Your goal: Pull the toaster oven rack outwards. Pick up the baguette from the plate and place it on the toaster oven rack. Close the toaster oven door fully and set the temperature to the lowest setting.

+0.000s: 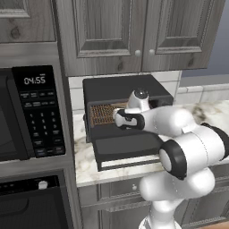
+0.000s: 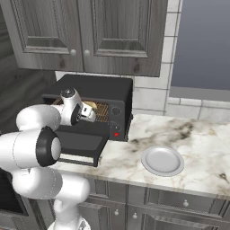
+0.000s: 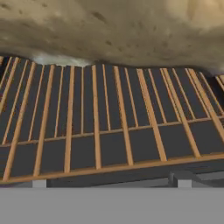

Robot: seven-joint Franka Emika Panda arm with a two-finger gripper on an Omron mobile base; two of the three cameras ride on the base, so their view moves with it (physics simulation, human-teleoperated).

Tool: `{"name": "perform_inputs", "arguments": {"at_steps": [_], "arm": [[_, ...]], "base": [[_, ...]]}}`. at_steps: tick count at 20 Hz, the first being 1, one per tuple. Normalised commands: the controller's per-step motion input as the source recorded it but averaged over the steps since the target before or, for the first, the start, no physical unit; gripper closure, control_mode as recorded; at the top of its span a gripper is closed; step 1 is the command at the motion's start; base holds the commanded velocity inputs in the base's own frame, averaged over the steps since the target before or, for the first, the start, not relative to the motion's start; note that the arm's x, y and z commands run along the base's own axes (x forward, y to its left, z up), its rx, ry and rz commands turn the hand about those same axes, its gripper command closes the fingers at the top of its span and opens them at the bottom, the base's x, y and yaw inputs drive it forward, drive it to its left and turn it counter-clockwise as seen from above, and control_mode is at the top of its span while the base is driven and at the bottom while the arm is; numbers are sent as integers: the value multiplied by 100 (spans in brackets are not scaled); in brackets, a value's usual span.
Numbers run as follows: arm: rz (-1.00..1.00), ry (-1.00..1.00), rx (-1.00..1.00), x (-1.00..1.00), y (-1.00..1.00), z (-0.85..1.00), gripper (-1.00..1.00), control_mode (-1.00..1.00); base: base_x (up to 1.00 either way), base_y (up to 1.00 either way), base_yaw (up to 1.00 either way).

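**Baguette on the rack, claw spread just in front of it**

You have the gripper [image 2: 91, 112] at the mouth of the toaster oven [image 2: 96, 85], with its jaws apart and nothing between them. In the hand view the baguette [image 3: 113, 30] lies straight ahead of the claw, across the top of that view, resting on the toaster oven rack [image 3: 109, 122]. The bare wires of the rack run between the bread and the finger tips, so bread and claw are apart, not touching.

From the right base view you see a pale tan end of the baguette just beside the gripper, over the rack, toward the back of the cavity.

The baguette's crust is mottled tan-brown, rough, lighter toward one end. The rack is a copper-brown grid of thin wires over a dark floor.

The toaster oven door [image 1: 127, 147] hangs down, open, flat in front of the oven. The oven is matte black, with round dials and a red light [image 2: 117, 134] down its right strip.

The plate [image 2: 162, 160], white and round, sits on the marble counter [image 2: 202, 148], well apart to the right of the oven. A microwave [image 1: 38, 112] stands to the oven's left.
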Motion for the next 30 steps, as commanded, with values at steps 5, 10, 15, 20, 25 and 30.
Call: {"name": "perform_inputs", "arguments": {"at_steps": [5, 10, 15, 20, 25, 30], "arm": [[-3, -17, -4, 44, 1, 35, -100, -100], [-1, -14, -3, 16, 3, 17, -100, -100], [0, -9, 0, -51, -3, 28, -100, -100], [0, -14, 0, -100, -25, 58, -100, -100], [0, 10, 0, -88, -62, 40, -100, -100], [0, 33, 1, -62, -80, 16, -100, -100]], "base": [[0, 0, 0], [0, 0, 0], [0, 0, 0], [0, 0, 0], [0, 0, 0], [0, 0, 0]]}}
